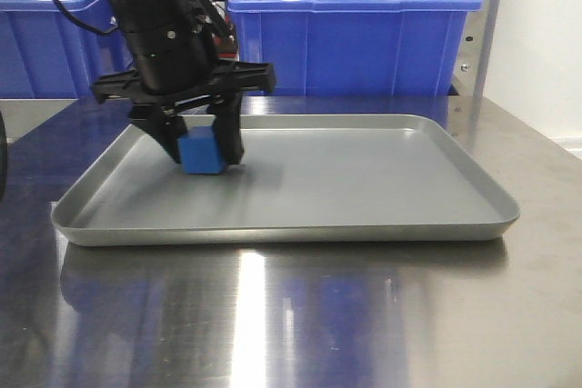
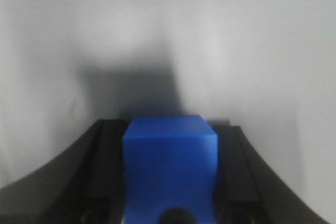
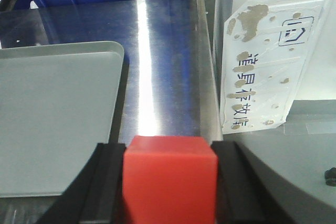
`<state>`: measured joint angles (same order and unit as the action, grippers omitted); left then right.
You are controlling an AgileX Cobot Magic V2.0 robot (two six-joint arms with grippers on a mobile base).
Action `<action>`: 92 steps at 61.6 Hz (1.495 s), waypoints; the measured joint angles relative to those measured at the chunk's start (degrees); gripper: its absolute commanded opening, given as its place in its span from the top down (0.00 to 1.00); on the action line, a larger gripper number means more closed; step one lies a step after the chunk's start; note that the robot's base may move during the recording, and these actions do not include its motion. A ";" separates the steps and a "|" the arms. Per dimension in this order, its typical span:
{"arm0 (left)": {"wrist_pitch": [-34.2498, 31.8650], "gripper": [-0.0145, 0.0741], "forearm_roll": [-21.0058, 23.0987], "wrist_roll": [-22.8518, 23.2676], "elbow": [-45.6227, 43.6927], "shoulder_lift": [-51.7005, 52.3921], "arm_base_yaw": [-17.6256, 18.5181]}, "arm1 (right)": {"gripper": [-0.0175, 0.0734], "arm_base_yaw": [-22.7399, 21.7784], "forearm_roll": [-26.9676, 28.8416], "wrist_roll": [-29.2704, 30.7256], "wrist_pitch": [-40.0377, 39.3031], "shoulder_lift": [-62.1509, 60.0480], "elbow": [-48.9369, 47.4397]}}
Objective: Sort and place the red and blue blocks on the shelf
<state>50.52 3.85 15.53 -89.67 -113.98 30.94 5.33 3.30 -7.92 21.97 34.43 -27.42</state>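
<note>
My left gripper (image 1: pixel 204 144) is shut on the blue block (image 1: pixel 202 154), low over the back left part of the shallow grey tray (image 1: pixel 364 179); I cannot tell whether the block touches the tray floor. In the left wrist view the blue block (image 2: pixel 170 166) fills the space between the black fingers (image 2: pixel 105 171). My right gripper (image 3: pixel 169 153) is shut on the red block (image 3: pixel 169 187), nearer to me than the tray (image 3: pixel 52 119). The right gripper does not show in the front view. The shelf shows as big blue bins (image 1: pixel 355 24) and a metal upright (image 1: pixel 473 34) behind the table.
The steel tabletop (image 1: pixel 273 315) carries the tray, and its right edge (image 3: pixel 212 93) drops off. Beyond that edge lies a clear plastic sheet with printed characters (image 3: pixel 268 72). A grey curved surface (image 3: pixel 294 182) is at the lower right. A second blue bin (image 1: pixel 45 43) stands at the back left.
</note>
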 measured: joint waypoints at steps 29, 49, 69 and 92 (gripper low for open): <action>-0.35 0.69 -5.39 0.00 4.65 24.22 -7.69 | 0.74 0.00 0.00 0.00 0.00 0.00 0.00; -13.55 0.69 -5.62 0.00 32.43 53.60 -17.38 | 0.74 0.00 0.00 0.00 0.00 0.00 0.00; -17.65 0.69 -5.73 0.02 56.75 83.19 -22.73 | 0.74 0.00 0.00 0.00 0.00 0.00 0.00; -17.30 0.69 -5.73 0.12 60.90 92.26 -23.69 | 0.74 0.00 0.00 0.00 0.00 0.00 0.00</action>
<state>33.22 -1.88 15.64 -28.77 -21.72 7.25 5.33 3.30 -7.92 21.97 34.43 -27.42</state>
